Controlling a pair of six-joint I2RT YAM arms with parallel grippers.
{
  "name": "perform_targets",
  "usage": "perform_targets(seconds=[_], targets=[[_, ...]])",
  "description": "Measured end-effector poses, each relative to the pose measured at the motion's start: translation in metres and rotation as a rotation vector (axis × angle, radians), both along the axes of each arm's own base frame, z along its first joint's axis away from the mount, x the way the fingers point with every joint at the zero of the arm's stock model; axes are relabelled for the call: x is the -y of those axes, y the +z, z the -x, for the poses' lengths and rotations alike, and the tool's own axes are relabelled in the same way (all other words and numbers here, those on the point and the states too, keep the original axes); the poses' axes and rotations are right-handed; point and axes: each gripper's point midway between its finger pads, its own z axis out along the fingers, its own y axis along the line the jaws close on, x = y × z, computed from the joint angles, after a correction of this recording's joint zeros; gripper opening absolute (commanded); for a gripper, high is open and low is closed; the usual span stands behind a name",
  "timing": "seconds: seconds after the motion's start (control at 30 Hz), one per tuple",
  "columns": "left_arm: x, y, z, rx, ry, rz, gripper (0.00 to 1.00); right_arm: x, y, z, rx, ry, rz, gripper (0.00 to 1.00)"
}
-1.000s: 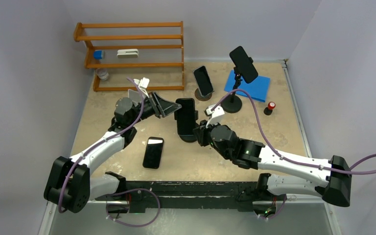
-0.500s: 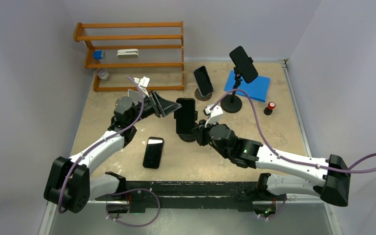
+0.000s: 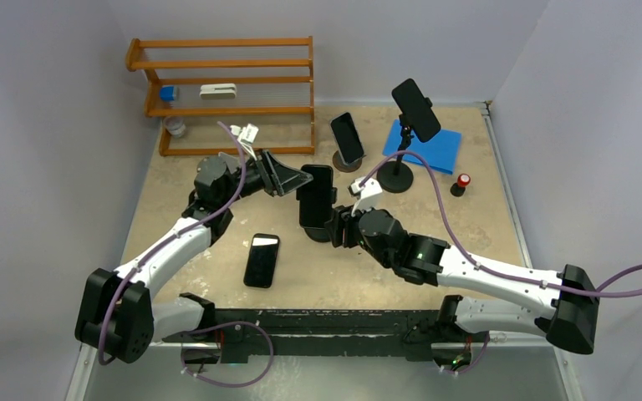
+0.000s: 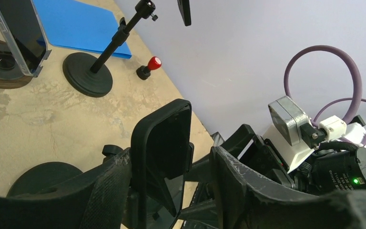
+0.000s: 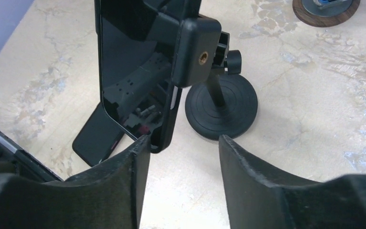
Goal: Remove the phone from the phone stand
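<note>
The phone (image 3: pixel 316 195) sits clamped in the phone stand (image 5: pixel 221 107) at the middle of the desk (image 3: pixel 485 225). The left tool (image 4: pixel 170 157) is open around its top. The right tool (image 5: pixel 183 142) is open at its lower end, and neither grips anything.

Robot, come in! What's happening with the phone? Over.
Left end effector open, straddling phone. Right end effector open, by its lower end. Phone clamped in stand. Nothing blocking.

Four phones (image 3: pixel 316 194), three phone stands (image 3: pixel 396 178), one wooden rack (image 3: pixel 226 109), two arms (image 3: pixel 167 251).

Black phone (image 5: pixel 133 71) upright, clamped in black round-based phone stand (image 5: pixel 221 105).
</note>
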Motion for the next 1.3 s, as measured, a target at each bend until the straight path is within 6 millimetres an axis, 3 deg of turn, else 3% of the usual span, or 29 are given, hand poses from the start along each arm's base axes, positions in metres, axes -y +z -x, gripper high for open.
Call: perform_targets(seconds=[0.3,0.57,0.83,1.03,1.3], targets=[[-0.002,-0.005,-0.003,-0.023,0.005,-0.040,0.65,0.006,0.001,0.004,-0.002,0.011,0.017,0.74],[-0.012,-0.009,-0.011,-0.041,0.019,-0.053,0.67,0.005,0.030,0.015,0.048,0.094,-0.050,0.75],[-0.004,-0.006,-0.017,-0.023,-0.120,-0.053,0.63,-0.006,0.061,0.032,0.116,0.236,-0.132,0.74],[0.003,-0.013,-0.016,-0.011,-0.229,-0.062,0.53,-0.014,0.077,0.044,0.160,0.331,-0.180,0.73],[0.007,-0.022,-0.012,0.003,-0.302,-0.060,0.18,-0.022,0.073,0.057,0.167,0.428,-0.188,0.73]])
